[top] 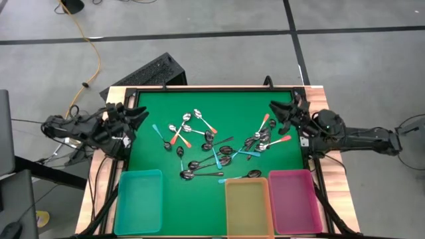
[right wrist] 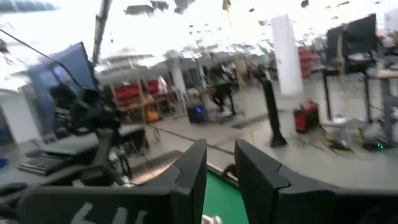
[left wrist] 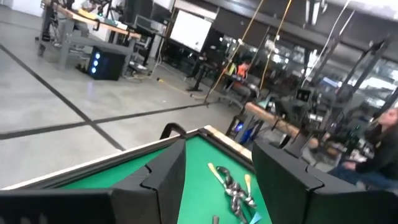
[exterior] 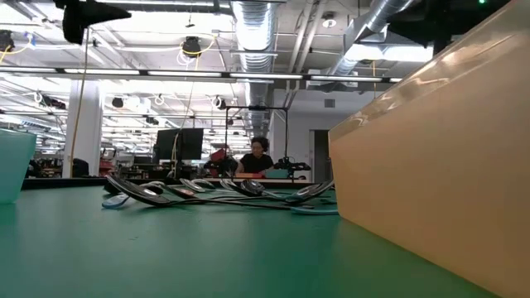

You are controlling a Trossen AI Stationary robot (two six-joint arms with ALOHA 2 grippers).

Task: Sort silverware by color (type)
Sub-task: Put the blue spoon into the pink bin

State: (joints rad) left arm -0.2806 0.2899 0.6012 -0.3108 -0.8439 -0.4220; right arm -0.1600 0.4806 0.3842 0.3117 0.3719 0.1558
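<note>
low view is mostly blocked: the yellow bin (exterior: 431,157) wall fills its right side, a sliver of the teal bin (exterior: 12,165) is cut off at the left edge, and the spoons (exterior: 215,192) show only as a flat, overlapping line of bowls and handles. handle colours can't be sorted out from there. a person (exterior: 257,157) sits at a desk in the room behind.

high view: spoons (top: 216,146) lie scattered mid-counter on the green counter (top: 153,159), in two loose clusters, left-centre and right-centre, several crossing each other. orange-red, light blue and dark handles all mixed. one dark spoon lies just beside the yellow bin's far rim.

bins sit along the near edge: teal bin (top: 139,200) at left, yellow bin (top: 247,206) and pink bin (top: 293,199) side by side at right. nothing visible inside any of them; the yellow bin's near end is right at the frame's edge.

left tool (top: 136,117) hangs over the counter's left edge, fingers apart, holding nothing. right tool (top: 282,113) is at the far right corner, fingers narrowly apart, nothing between them. right wrist view is blurred.
</note>
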